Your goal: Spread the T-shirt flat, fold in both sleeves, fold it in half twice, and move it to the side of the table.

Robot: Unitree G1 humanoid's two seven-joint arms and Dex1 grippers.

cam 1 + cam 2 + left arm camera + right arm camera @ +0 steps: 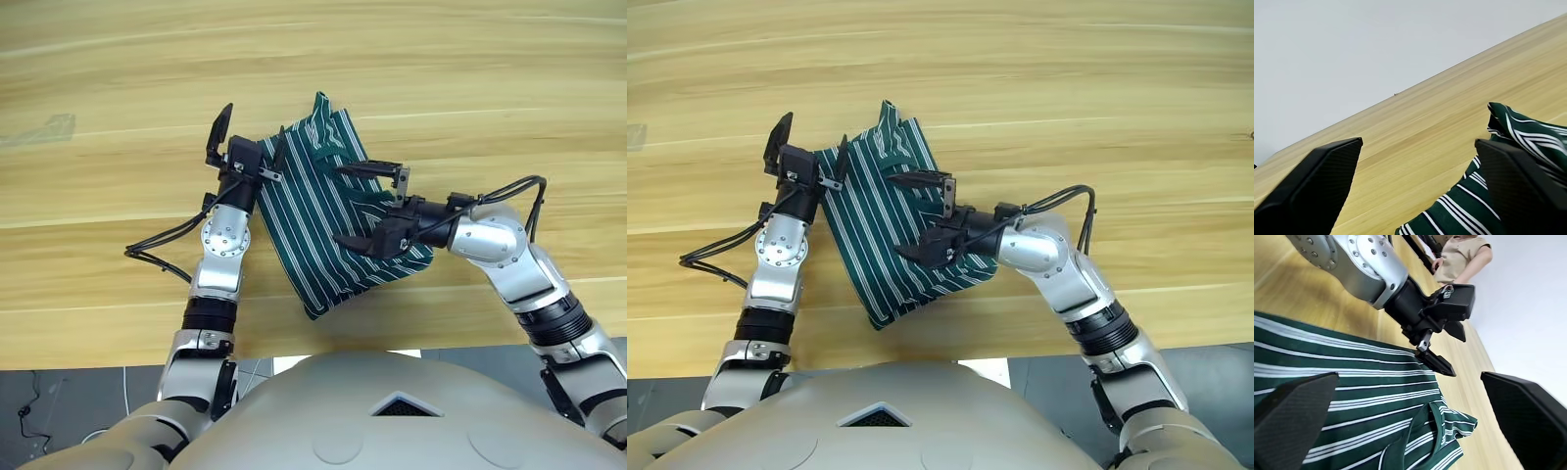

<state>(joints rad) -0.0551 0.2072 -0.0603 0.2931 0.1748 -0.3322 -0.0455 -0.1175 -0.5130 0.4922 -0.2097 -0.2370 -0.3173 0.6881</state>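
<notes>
right end effector [341, 204] hanging wide open over T-shirt's right half | T-shirt [313, 211] lying folded on tabletop [118, 59] near front edge | left end effector [253, 125] sitting open at shirt's far-left edge, one finger over cloth

Bright, even light falls from overhead, and the wooden counter [441, 59] carries a soft sheen with no hard glare. The T-shirt [313, 225] throws only a thin, soft-edged shadow along its near hem, and its stripes read crisp in both eye views. The plank seams there curve faintly toward the edges. In the wrist views the fingers [1312, 191] of the left hand [1418, 147] and those of the right hand [1410, 377] show as dark, underlit shapes mostly against the counter and shirt, with a pale wall [1352, 49] beyond that is flat and nearly washed out.
</notes>
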